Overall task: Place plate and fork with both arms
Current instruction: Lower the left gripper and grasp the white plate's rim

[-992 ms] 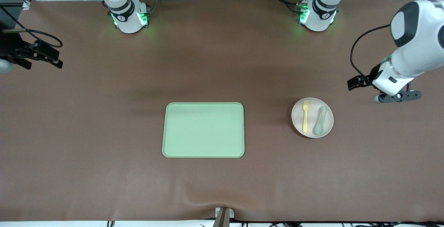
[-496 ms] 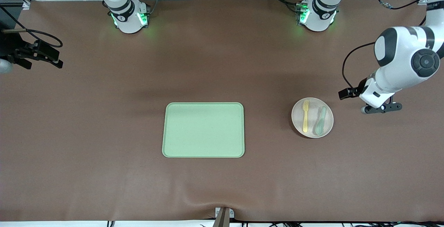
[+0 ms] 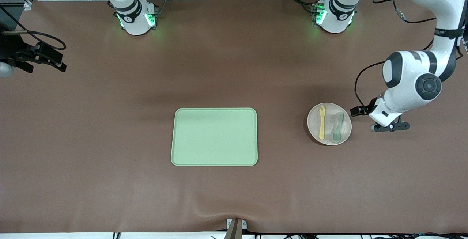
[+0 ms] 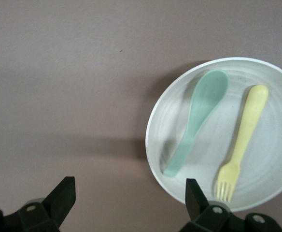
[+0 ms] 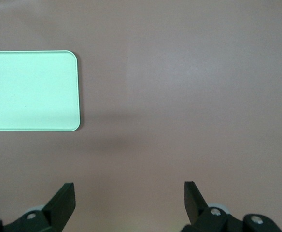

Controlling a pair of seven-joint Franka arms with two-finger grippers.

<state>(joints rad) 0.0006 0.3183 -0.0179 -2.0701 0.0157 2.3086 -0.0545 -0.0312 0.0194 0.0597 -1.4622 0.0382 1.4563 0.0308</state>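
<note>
The pale plate [image 3: 329,136] lies on the brown table toward the left arm's end. On it lie the yellow fork [image 3: 322,122] and a muted green spoon [image 3: 338,126], side by side. My left gripper [image 3: 389,126] hangs open and empty just beside the plate's rim, on the side toward the left arm's end. In the left wrist view the plate [image 4: 276,159], the fork [image 4: 242,142] and the spoon [image 4: 199,116] show past my open left gripper [image 4: 130,188]. One finger [image 4: 194,193] overlaps the plate's rim. My right gripper [image 5: 130,193] is open, empty, and waits over bare table.
The light green tray [image 3: 214,136] lies empty at the table's middle, between the two arms' ends; its corner shows in the right wrist view [image 5: 30,89]. The right arm's hand with its cable [image 3: 36,54] sits at the right arm's end of the table.
The left arm has swung down and in toward the plate, and its gripper now sits right beside the plate's rim. The right arm, plate, fork and tray have not moved.
</note>
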